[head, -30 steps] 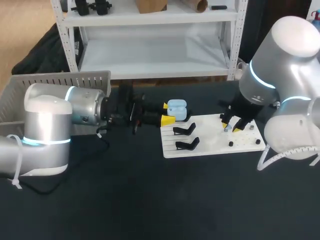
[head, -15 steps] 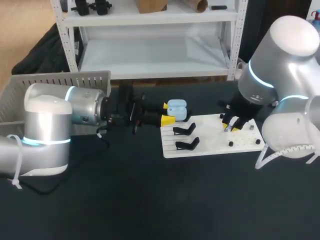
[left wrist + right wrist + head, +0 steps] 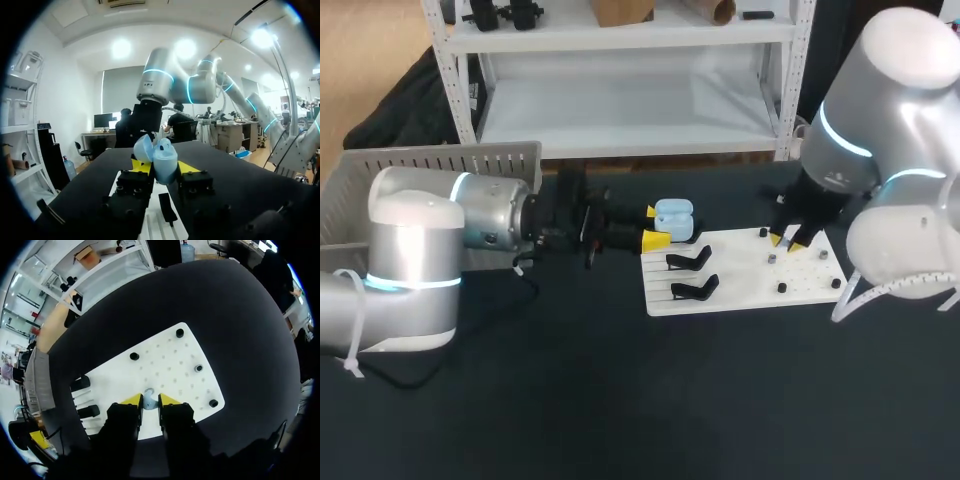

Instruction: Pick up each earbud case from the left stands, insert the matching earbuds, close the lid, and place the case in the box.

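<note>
Head view: my left gripper [image 3: 657, 228] is clamped on the blue earbud case [image 3: 673, 218], lid open, just past the black stands [image 3: 688, 260]. My right gripper [image 3: 790, 240] hangs over the white board [image 3: 750, 290].

Left wrist: the case sits between my tips — I should hold it level.

Right wrist: my tips pinch an earbud [image 3: 148, 399] — I'd lift it clear of the pegs [image 3: 179, 333] ahead, then cross to the case.

We see a pale blue earbud case [image 3: 674, 218] between our left gripper's [image 3: 656, 226] yellow tips, a pale grey-blue earbud [image 3: 148, 396] between our right gripper's [image 3: 150, 401] yellow tips, a white board [image 3: 740, 285] dotted with a hole grid, black stands [image 3: 688, 262], a black table [image 3: 620, 400], and our silver left arm [image 3: 430, 230] and right arm [image 3: 890, 110] ringed cyan
</note>
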You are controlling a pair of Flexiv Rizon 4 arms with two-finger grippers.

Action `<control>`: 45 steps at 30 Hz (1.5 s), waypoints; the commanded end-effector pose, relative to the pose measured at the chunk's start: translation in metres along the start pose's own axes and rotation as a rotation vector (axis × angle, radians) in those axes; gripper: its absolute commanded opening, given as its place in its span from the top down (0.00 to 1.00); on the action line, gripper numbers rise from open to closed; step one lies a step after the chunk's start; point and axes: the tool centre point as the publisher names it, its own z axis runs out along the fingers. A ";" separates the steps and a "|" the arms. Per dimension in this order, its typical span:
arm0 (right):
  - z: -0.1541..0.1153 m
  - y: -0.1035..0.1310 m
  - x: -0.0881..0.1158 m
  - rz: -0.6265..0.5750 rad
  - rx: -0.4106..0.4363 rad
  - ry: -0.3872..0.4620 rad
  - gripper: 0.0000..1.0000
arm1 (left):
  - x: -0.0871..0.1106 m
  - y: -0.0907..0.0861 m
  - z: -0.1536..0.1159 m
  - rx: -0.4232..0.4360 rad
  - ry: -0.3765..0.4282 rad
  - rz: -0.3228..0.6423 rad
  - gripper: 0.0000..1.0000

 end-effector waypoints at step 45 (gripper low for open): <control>-0.173 0.095 0.068 -0.283 0.084 -0.040 1.00 | 0.001 0.000 0.000 0.001 -0.003 0.001 1.00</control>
